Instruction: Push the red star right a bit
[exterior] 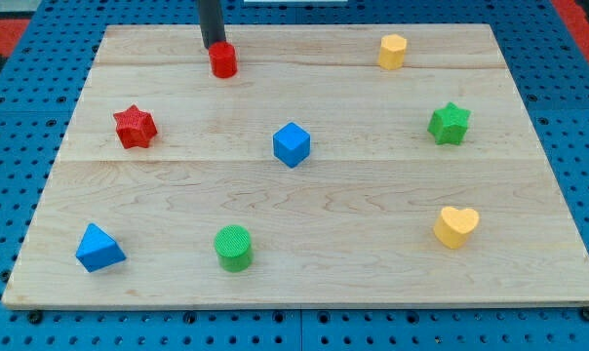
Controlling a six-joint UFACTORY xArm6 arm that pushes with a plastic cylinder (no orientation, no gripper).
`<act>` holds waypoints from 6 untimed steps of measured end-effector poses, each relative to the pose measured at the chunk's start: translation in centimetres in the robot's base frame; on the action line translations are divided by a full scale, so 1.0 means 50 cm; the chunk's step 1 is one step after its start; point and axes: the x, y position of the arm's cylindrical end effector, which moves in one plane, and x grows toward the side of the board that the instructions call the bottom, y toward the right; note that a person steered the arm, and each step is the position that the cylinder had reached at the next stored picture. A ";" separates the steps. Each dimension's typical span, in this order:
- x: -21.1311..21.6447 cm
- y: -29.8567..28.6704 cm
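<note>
The red star (pixel 135 127) lies on the wooden board at the view's left, a little above mid-height. My tip (pixel 214 47) is at the view's top, up and to the right of the star and well apart from it. The tip stands right against the top-left side of a red cylinder (pixel 223 60).
A blue cube (pixel 292 144) sits near the board's (pixel 177 185) middle. A blue triangle (pixel 98 248) and a green cylinder (pixel 234 247) lie at the bottom left. A yellow block (pixel 393 51), a green star (pixel 450 124) and a yellow heart (pixel 456 226) lie on the right.
</note>
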 end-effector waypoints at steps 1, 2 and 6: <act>0.070 0.053; 0.065 -0.038; 0.296 -0.171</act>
